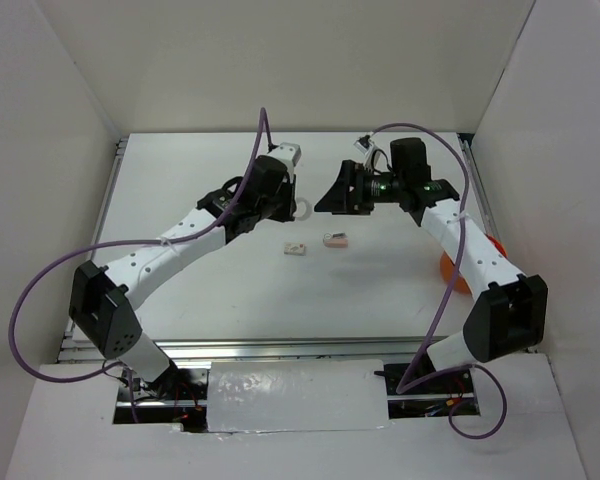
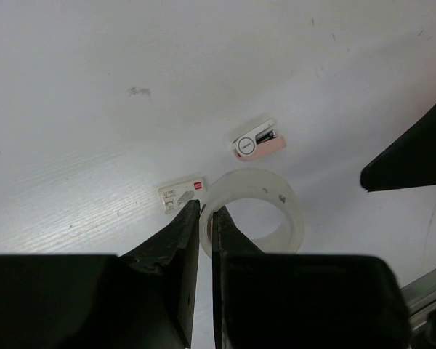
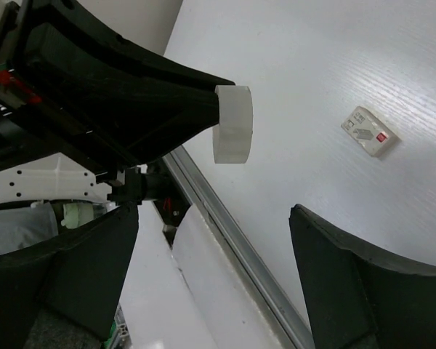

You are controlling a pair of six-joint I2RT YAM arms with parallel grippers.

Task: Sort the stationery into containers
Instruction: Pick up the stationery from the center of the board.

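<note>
A clear tape ring point(image 2: 256, 187) hangs above the white table, and my left gripper point(image 2: 206, 212) is shut on its wall. From above, the tape ring point(image 1: 306, 209) sits at the tip of the left gripper point(image 1: 292, 207), close to my right gripper point(image 1: 327, 196). The right gripper point(image 3: 214, 211) is open and empty, facing the tape ring point(image 3: 232, 124) edge-on. Two small things lie on the table: a whitish eraser point(image 1: 296, 248) point(image 2: 182, 195) point(image 3: 368, 131) and a pink-and-white stapler point(image 1: 336, 239) point(image 2: 258, 139). An orange cup point(image 1: 447, 268) shows partly behind the right forearm.
White walls enclose the table on three sides. An aluminium rail point(image 3: 225, 218) runs along the table edge in the right wrist view. A purple cable point(image 1: 450, 180) loops off each arm. One right finger point(image 2: 414, 156) reaches into the left wrist view.
</note>
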